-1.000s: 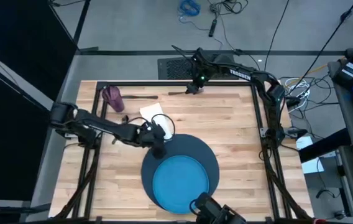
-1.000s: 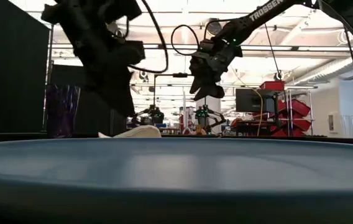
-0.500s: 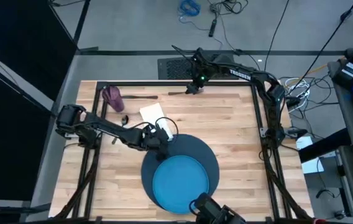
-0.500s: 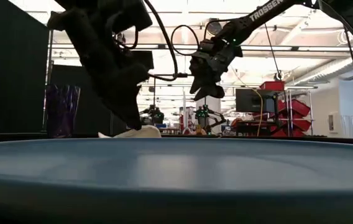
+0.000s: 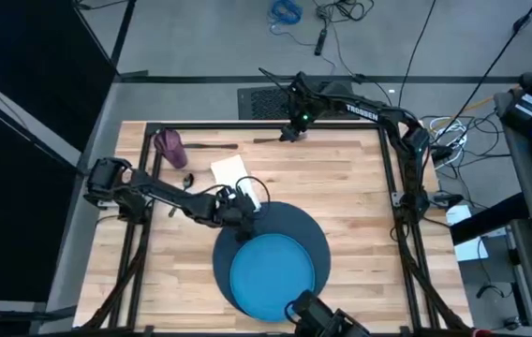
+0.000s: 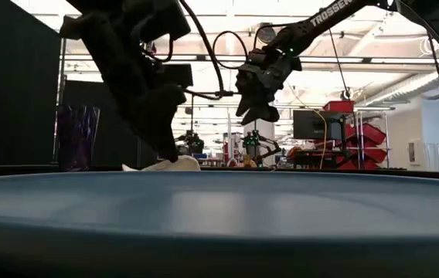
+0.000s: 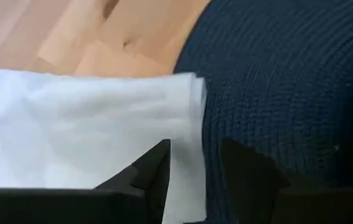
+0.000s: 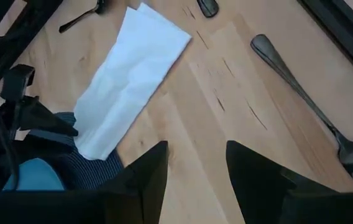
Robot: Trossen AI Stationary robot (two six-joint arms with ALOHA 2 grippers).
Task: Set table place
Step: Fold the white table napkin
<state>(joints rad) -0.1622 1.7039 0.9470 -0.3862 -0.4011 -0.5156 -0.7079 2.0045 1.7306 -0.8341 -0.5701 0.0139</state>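
Pale wooden desk [image 5: 341,187] showing smooth planks with fine grain. Dark blue mat [image 7: 288,81] looking coarsely woven and matt. White napkin [image 8: 133,78] appearing soft, slightly creased paper. Fork [image 8: 301,93] gleaming as polished metal. Blue plate [image 5: 273,271] looking smooth.

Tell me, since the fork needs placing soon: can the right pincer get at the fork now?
Probably yes. The right pincer hovers open above the table's far edge, and the fork lies bare on the wood nearby, nothing covering it. The left pincer is off at the napkin.

left claw [image 5: 240,217] low, fingers parted; right claw [image 5: 289,133] raised at far edge, fingers apart.
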